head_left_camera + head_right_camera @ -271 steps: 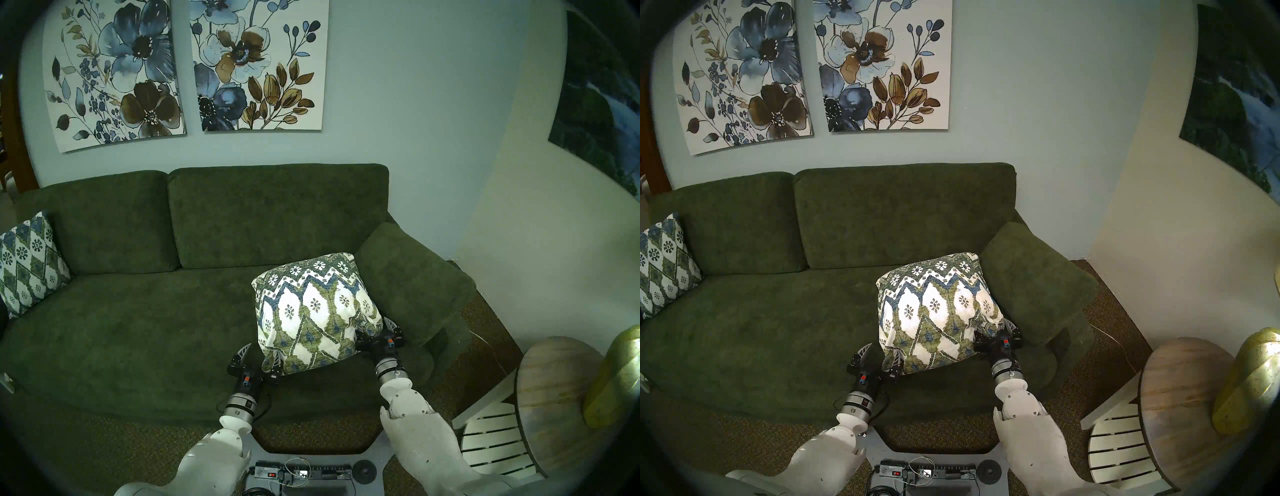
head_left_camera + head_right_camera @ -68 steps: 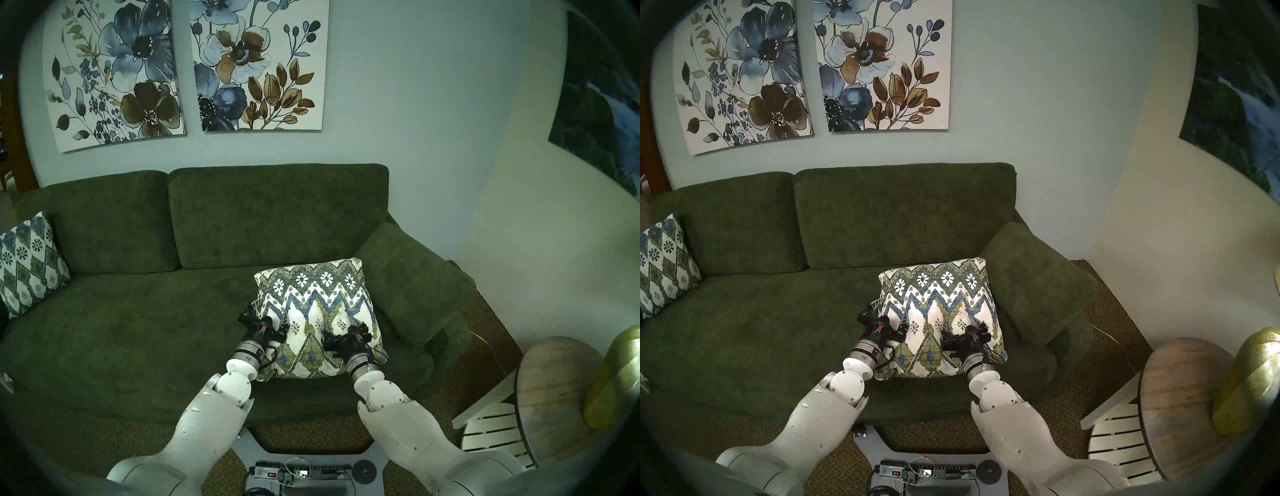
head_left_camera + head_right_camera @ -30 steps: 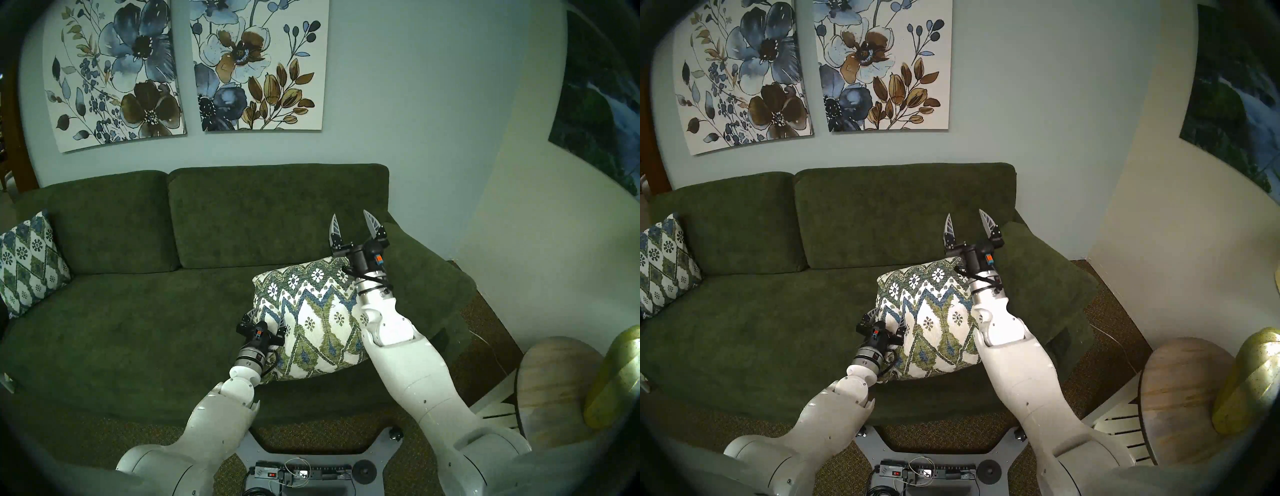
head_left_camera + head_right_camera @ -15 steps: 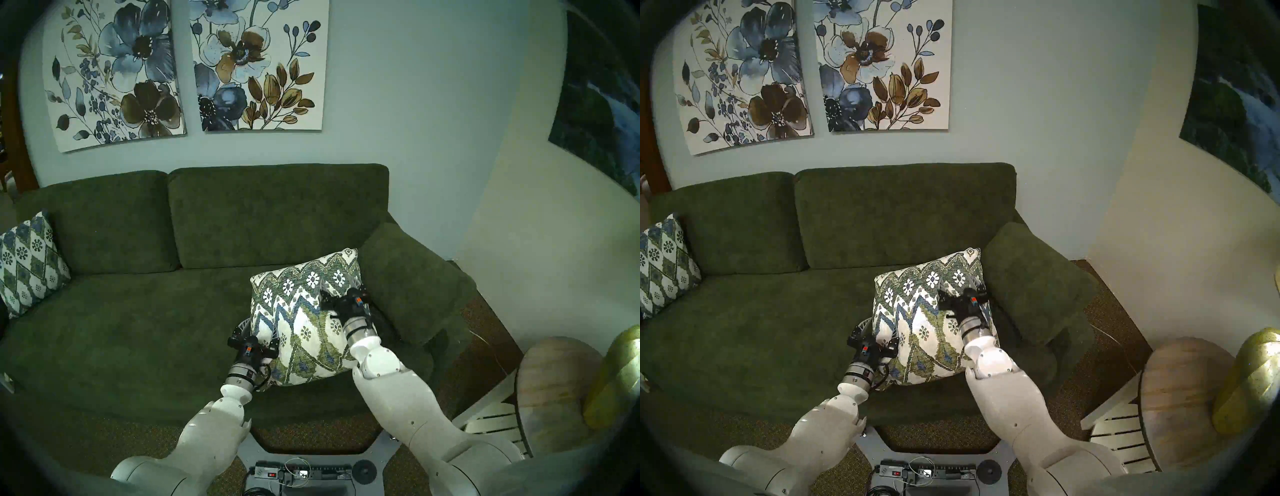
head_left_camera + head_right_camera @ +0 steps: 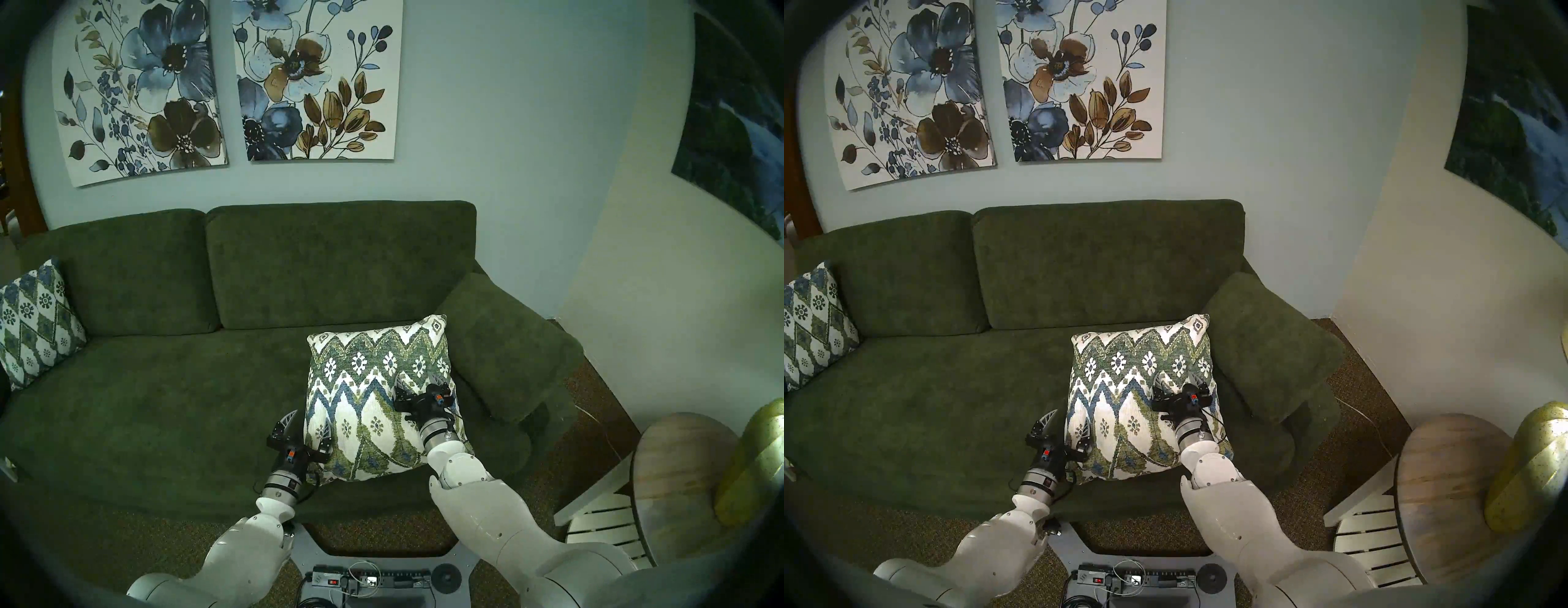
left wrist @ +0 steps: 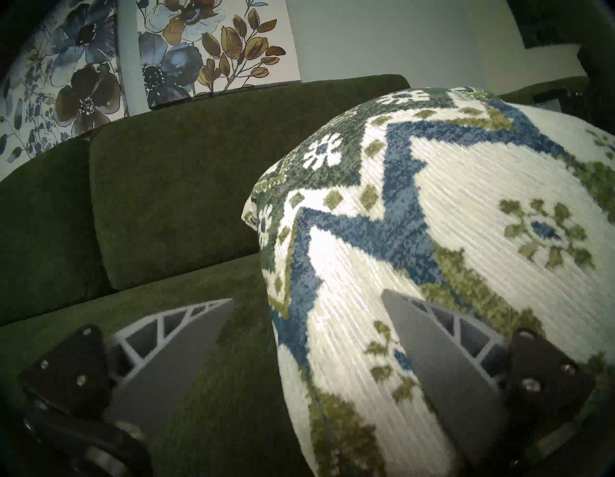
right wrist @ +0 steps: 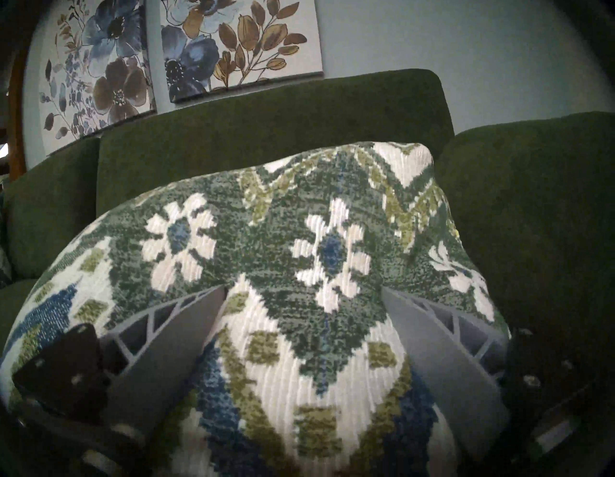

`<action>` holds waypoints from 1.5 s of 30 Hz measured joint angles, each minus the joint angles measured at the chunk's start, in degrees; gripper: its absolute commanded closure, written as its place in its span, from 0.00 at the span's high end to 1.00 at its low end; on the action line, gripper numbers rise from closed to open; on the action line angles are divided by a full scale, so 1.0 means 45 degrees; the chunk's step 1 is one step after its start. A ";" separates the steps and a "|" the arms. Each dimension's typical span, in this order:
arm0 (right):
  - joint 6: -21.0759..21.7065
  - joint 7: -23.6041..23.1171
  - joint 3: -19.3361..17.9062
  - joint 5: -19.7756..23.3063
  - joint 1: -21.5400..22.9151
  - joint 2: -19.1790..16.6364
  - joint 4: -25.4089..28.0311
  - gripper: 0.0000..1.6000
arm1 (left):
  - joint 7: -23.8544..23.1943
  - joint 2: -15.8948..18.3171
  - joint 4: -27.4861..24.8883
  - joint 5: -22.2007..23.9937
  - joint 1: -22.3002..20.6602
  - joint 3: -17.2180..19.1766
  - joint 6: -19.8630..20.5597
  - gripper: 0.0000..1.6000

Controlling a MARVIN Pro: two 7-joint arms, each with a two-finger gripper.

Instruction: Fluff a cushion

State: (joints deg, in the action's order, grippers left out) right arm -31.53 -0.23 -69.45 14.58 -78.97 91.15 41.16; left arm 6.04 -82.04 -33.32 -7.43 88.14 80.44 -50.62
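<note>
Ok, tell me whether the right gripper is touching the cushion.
Touching. In the right wrist view both fingers of the right gripper press into the cushion, and the fabric bulges up between them. The jaws stand open.

Both white arms rise from the frame's bottom edge: left gripper (image 5: pixel 305 422) lower centre, jaws spread; right gripper (image 5: pixel 418 378) right of centre (fingertips partly hidden), jaws likewise spread.
</note>
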 measured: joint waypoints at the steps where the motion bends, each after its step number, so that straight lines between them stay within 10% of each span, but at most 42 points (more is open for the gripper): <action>1: -0.0028 0.0003 0.0001 0.0034 0.0020 0.0008 -0.0049 1.00 | -0.0012 0.0018 -0.0010 0.0003 0.0046 -0.0017 -0.0076 1.00; 45: -0.1193 -0.0054 0.0445 0.0671 0.0929 0.0152 -0.1749 1.00 | 0.0705 0.1401 -0.6438 -0.1356 0.0001 0.0034 -0.0880 1.00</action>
State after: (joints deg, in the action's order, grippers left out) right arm -36.89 -0.47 -67.44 17.60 -74.79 91.83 33.29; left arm 9.21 -75.74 -62.29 -13.54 88.15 80.59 -54.58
